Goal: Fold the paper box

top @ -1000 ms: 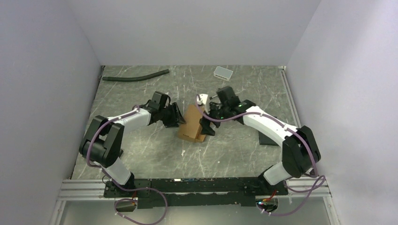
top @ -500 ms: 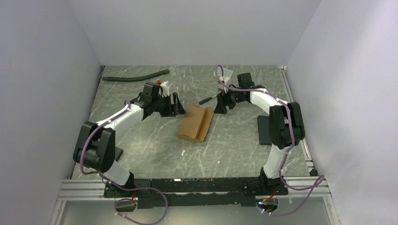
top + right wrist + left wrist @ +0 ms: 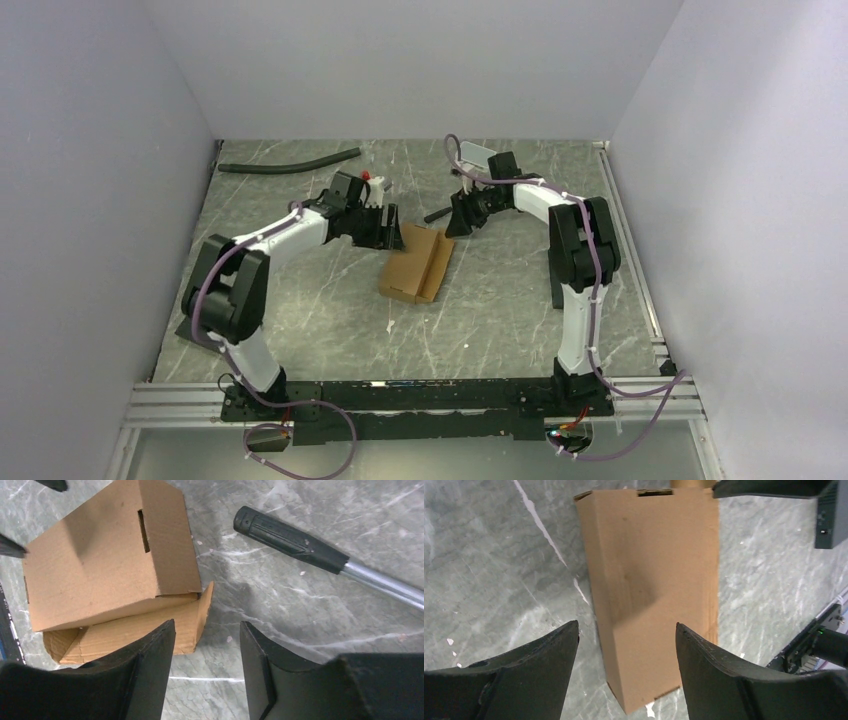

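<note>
Both claws now stand clear of the paper box (image 3: 415, 265); it lies slumped mid-table (image 3: 320, 310), one flap loose. Our left gripper (image 3: 626, 630) gapes wide; our right gripper (image 3: 207, 625) is half-spread and empty. Folding looks unfinished.

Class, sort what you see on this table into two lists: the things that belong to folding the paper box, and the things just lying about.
Belongs to the job:
- paper box, brown cardboard, lying between the two arms

Just lying about:
- black hose
- black-handled metal rod
- white-grey tray
- flat black slab
</note>
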